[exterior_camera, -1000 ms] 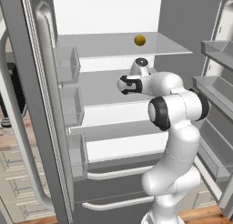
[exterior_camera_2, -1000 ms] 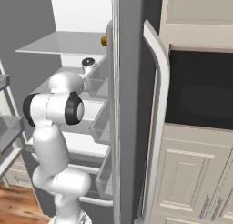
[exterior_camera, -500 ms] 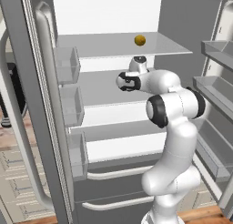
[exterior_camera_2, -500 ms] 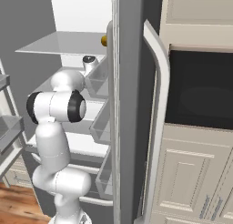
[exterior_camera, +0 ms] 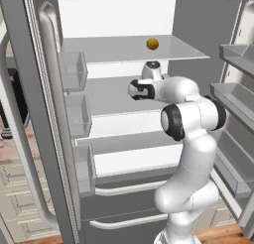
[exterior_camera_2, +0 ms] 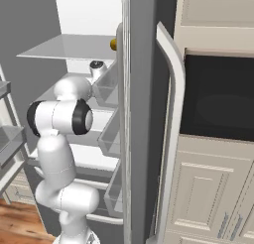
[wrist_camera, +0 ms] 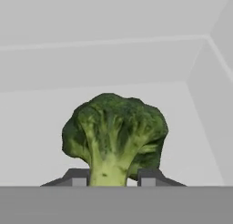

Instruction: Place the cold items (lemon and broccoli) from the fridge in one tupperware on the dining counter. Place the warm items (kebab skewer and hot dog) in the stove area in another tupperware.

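On white fridge shelf (wrist_camera: 41, 141), broccoli (wrist_camera: 114, 134).

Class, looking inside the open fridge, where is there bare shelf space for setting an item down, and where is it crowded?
The top shelf is bare to the left of the lemon. The bottom shelf is bare up to the arm. The middle shelf is crowded: the arm reaches in there and the broccoli sits between the jaws.

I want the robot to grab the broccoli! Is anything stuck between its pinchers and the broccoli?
No, nothing visible is in the way. In the hand view the broccoli sits right at the gripper, its pale stem between the two fingertips on the white fridge shelf. The lemon lies on a higher shelf.
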